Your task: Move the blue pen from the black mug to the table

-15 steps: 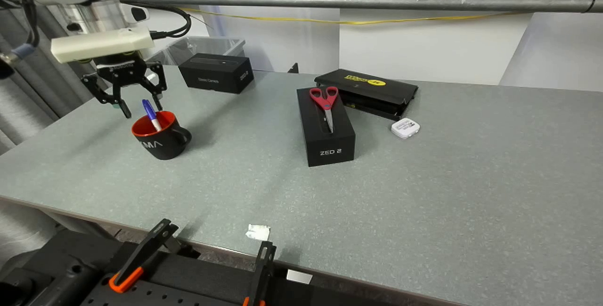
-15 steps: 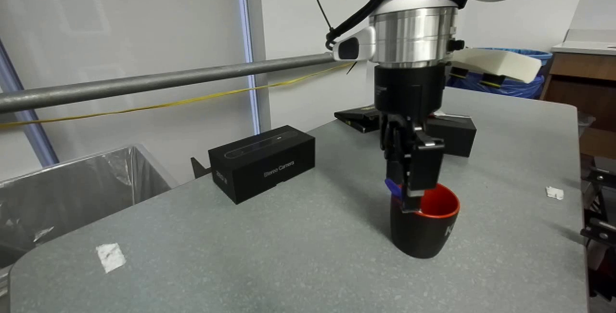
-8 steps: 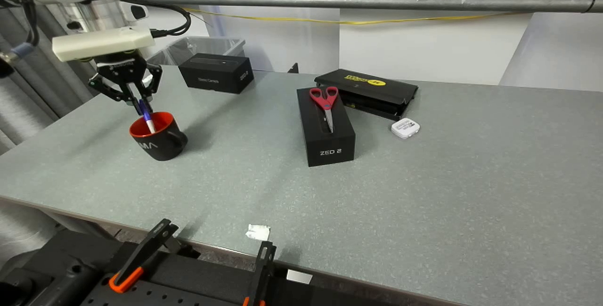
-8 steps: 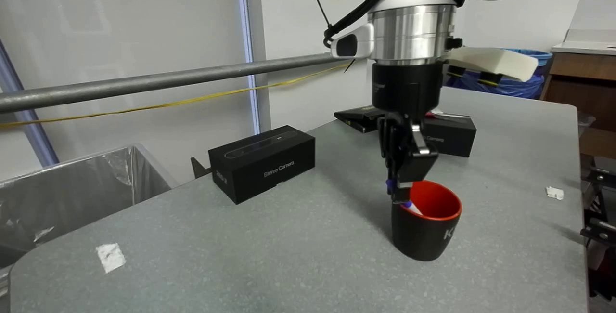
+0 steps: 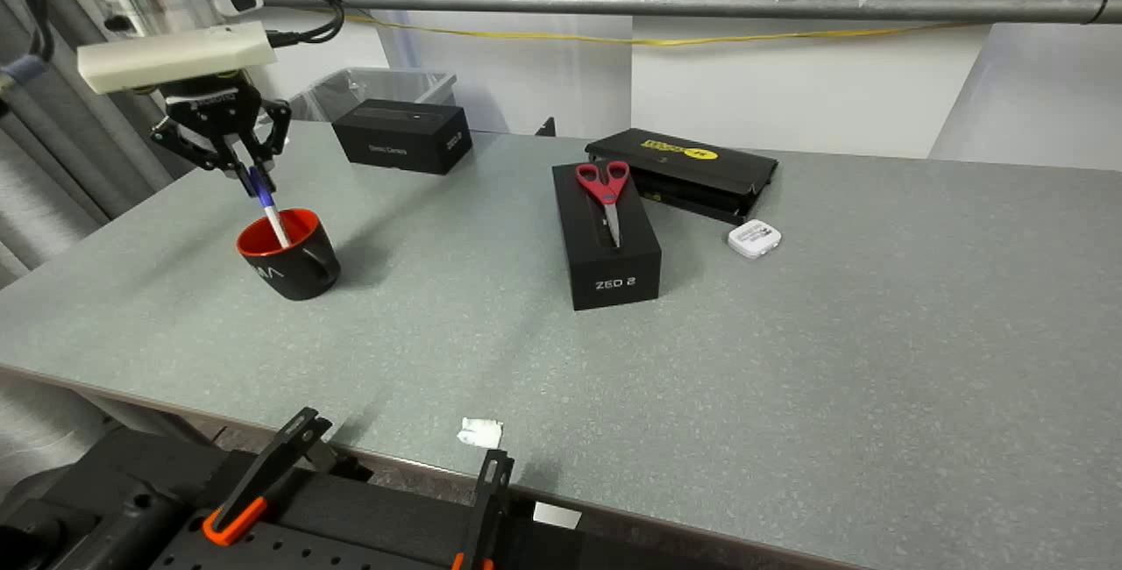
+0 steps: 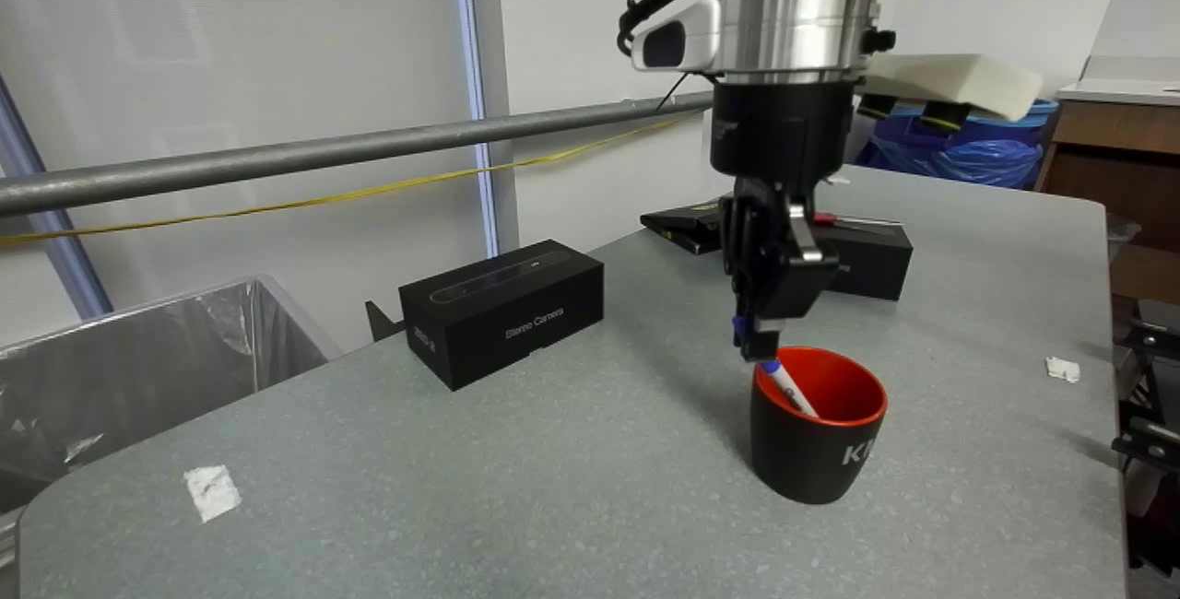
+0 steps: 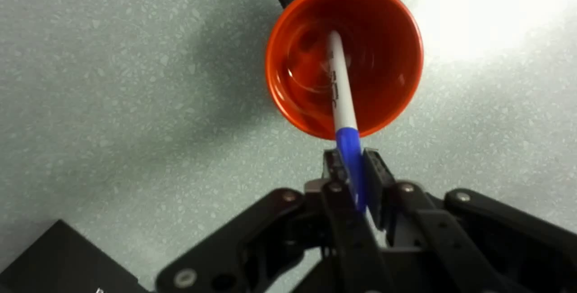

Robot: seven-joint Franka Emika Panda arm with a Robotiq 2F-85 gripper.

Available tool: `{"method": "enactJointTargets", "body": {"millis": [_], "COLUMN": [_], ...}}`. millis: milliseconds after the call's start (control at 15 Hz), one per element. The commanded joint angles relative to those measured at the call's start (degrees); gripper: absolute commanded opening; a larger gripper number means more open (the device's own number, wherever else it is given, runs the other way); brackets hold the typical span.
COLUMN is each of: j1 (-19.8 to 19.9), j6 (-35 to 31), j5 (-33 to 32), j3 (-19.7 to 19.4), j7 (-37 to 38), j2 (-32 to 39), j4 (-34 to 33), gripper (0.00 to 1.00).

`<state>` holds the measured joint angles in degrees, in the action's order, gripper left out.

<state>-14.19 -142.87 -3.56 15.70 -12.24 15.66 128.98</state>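
Since my gripper [image 7: 351, 154] pinches the blue pen [image 7: 346, 124] slanting into the black mug [image 6: 804, 463] toward the near edge of the tabletop [image 5: 745, 447], I'd pull upslope tbh.

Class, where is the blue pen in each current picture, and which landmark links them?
In an exterior view: at left, the blue pen slanting out of the black mug.
In an exterior view: right of centre, the pen partly behind the tool.
Wrist view: pen just right of centre.
Shared landmark: the mug's red interior.
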Motion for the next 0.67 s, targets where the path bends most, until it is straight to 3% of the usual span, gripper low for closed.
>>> {"method": "enactJointTargets", "body": {"millis": [0, 200, 333, 600], "j1": [0.24, 0.39, 0.95, 5.30], "j6": [1.74, 2.93, 5.69, 9.26], "j5": [1.57, 3.10, 0.75, -4.46], "j3": [1.10, 0.42, -1.29, -6.24], "j7": [0.61, 1.62, 4.17, 7.82], "j2": [-9.96, -17.45, -20.38, -16.50], "j4": [4.53, 6.64, 6.33, 3.41], "gripper": [0.04, 0.04, 0.04, 0.04]}}
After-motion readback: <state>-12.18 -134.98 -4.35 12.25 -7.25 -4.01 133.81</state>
